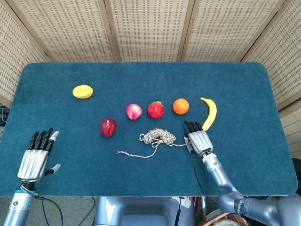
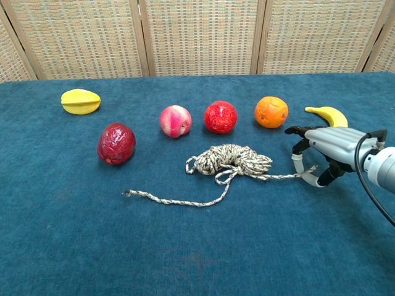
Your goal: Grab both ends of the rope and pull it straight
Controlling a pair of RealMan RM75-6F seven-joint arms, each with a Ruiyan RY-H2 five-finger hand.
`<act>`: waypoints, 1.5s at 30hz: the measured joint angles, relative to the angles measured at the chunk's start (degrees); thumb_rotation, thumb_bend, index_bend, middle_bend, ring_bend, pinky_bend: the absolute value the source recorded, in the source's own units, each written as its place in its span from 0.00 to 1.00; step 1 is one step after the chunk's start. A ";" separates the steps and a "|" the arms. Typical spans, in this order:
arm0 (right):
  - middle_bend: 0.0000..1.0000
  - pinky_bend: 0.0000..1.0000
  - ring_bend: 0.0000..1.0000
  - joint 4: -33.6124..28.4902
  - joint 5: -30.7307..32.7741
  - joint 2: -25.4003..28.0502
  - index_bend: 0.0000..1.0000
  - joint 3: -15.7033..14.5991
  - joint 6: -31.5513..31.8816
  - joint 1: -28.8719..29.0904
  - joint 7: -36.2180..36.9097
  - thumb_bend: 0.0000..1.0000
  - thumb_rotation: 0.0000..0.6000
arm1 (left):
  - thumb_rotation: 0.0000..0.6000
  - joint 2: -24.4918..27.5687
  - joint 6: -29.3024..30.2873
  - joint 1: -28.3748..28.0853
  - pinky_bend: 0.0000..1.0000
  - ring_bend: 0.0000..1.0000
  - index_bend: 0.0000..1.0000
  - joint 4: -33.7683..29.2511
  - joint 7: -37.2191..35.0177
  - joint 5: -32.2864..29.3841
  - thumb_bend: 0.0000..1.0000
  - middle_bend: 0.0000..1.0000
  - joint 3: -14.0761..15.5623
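One blue table (image 1: 141, 75) carries one rope (image 2: 229, 164) (bunched mid-table, just below six fruits), its right end at the right hand (image 2: 321, 154), whose grasp I cannot tell, while the left hand (image 1: 35, 157) hovers open, fingers spread.

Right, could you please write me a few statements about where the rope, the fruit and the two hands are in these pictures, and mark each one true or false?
1. The rope is already pulled straight. False: most of it lies bunched in a coil, with one loose tail running toward the left.
2. The right hand is at the rope's right end. True.
3. The left hand is holding the rope's other end. False: it holds nothing, near the table's left front corner, well away from the rope.
4. The banana lies just beyond the right hand. True.
5. The orange sits on the rope coil. False: it sits behind it, apart.
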 measured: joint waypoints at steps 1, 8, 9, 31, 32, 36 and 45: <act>0.00 0.00 0.00 -0.06 -0.35 0.04 0.73 -0.12 0.38 -0.25 0.17 0.43 1.00 | 1.00 -0.14 -0.35 -0.19 0.00 0.00 0.00 0.04 0.15 0.06 0.00 0.00 0.06; 0.00 0.00 0.00 -0.32 -1.59 0.15 0.73 -0.52 2.34 -1.50 0.79 0.43 1.00 | 1.00 -1.90 -2.71 -2.10 0.00 0.00 0.00 1.13 1.91 0.87 0.00 0.00 0.15; 0.00 0.00 0.00 -0.33 -1.72 0.14 0.73 -0.52 2.66 -1.65 0.75 0.43 1.00 | 1.00 -2.27 -3.12 -2.49 0.00 0.00 0.00 1.49 2.01 0.93 0.00 0.00 0.03; 0.00 0.00 0.00 -0.43 -2.72 0.01 0.73 -0.01 3.22 -2.39 -0.24 0.43 1.00 | 1.00 -12.86 -24.16 -18.92 0.00 0.00 0.46 13.56 -2.52 -2.56 0.28 0.00 -3.95; 0.00 0.00 0.00 -0.44 -2.76 0.02 0.73 0.04 3.16 -2.38 -0.15 0.43 1.00 | 1.00 -13.41 -24.80 -19.67 0.00 0.00 0.47 13.93 -2.79 -2.71 0.29 0.00 -4.20; 0.00 0.00 0.00 -0.48 -2.85 0.06 0.73 0.17 3.11 -2.39 -0.03 0.43 1.00 | 1.00 -15.07 -26.85 -21.99 0.00 0.00 0.49 14.93 -3.21 -3.17 0.32 0.00 -4.83; 0.00 0.00 0.00 -0.69 -2.97 0.36 0.73 0.46 3.11 -2.50 0.30 0.43 1.00 | 1.00 -19.66 -31.58 -26.41 0.00 0.00 0.49 17.31 0.75 -6.32 0.35 0.00 -4.72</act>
